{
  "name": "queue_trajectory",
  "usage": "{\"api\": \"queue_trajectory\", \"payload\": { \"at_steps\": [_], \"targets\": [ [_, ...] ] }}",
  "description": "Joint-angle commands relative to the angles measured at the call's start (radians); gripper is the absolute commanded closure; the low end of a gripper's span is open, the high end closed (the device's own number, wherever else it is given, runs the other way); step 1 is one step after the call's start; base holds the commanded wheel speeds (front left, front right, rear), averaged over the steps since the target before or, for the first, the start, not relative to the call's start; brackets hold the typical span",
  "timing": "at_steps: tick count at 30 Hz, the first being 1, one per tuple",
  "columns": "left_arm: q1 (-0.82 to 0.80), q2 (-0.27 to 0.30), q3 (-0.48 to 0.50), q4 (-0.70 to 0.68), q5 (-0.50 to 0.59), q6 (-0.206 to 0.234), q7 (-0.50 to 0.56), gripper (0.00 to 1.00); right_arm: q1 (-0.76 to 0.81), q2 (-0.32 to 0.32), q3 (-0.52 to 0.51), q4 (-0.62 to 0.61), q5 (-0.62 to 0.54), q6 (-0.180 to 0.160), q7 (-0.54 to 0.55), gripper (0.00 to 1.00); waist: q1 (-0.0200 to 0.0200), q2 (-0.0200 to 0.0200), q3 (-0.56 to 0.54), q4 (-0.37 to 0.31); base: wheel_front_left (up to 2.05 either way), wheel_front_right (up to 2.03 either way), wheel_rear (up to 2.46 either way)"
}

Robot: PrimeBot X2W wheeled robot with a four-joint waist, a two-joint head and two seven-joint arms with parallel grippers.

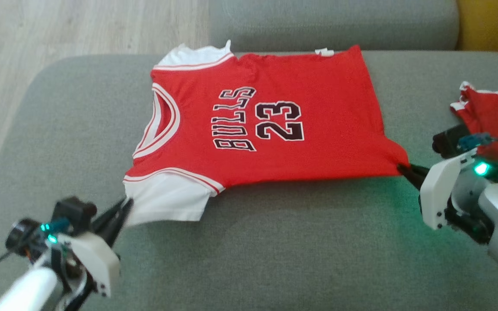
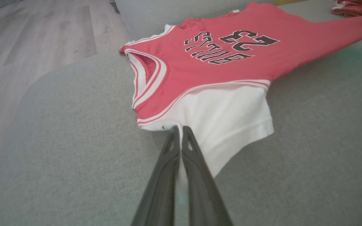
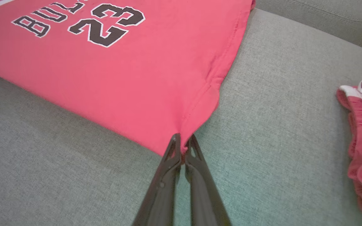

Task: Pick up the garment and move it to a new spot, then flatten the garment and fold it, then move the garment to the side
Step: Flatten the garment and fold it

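The red shirt (image 1: 327, 142) is carrying the word BULLS (image 1: 234, 119) across its chest in black capitals edged with white. Just beside the word, the number 23 (image 1: 280, 121) is standing in larger figures of the same black, white-edged style. In the head view both are running sideways, reading up the picture. In the left wrist view they are appearing upside down. In the right wrist view the number is showing whole, while the word is running off the top edge, leaving only its first letters readable. A small white tag (image 1: 324, 52) at the shirt's far edge is showing too blurred to read.
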Motion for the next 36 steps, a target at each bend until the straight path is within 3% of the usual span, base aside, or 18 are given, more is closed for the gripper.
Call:
{"api": "queue_trajectory", "payload": {
  "at_steps": [1,12,26,27,28,29,36],
  "targets": [
    [-0.104,0.048,0.067,-0.016,-0.004,0.002,0.008,1.0,-0.04,-0.026,-0.023,-0.023,0.008,-0.001,-0.002,1.0,0.0,-0.0001,0.027,-0.003,0.0,0.0,0.0],
    [-0.401,0.023,0.047,0.17,0.008,-0.066,0.142,1.0,-0.191,0.057,-0.088,0.037,-0.037,-0.001,0.013,1.0,0.0,-0.0001,0.163,-0.032,0.0,0.0,0.0],
    [-0.678,-0.028,-0.037,0.445,0.068,-0.107,0.143,1.0,-0.373,0.181,-0.088,0.211,-0.109,-0.001,-0.026,1.0,0.0,-0.0001,0.288,-0.073,0.0,0.0,0.0],
    [-0.696,-0.034,-0.04,0.462,0.074,-0.107,0.128,0.61,-0.386,0.186,-0.094,0.226,-0.115,-0.001,-0.041,1.0,0.0,-0.0001,0.294,-0.074,0.0,0.0,0.0],
    [-0.713,-0.043,-0.04,0.48,0.083,-0.104,0.105,0.07,-0.397,0.193,-0.101,0.239,-0.121,-0.001,-0.064,0.49,0.0,-0.0001,0.298,-0.074,0.0,0.0,0.0],
    [-0.73,-0.053,-0.037,0.498,0.093,-0.093,0.074,0.0,-0.405,0.203,-0.113,0.255,-0.117,-0.001,-0.082,0.0,0.0,-0.0001,0.302,-0.074,0.0,0.0,0.0],
    [-0.804,-0.147,0.04,0.625,0.116,0.047,-0.237,0.0,-0.449,0.253,-0.225,0.36,-0.126,-0.001,-0.313,0.0,0.0,-0.0001,0.297,-0.068,0.0,0.0,0.0]
  ]
}}
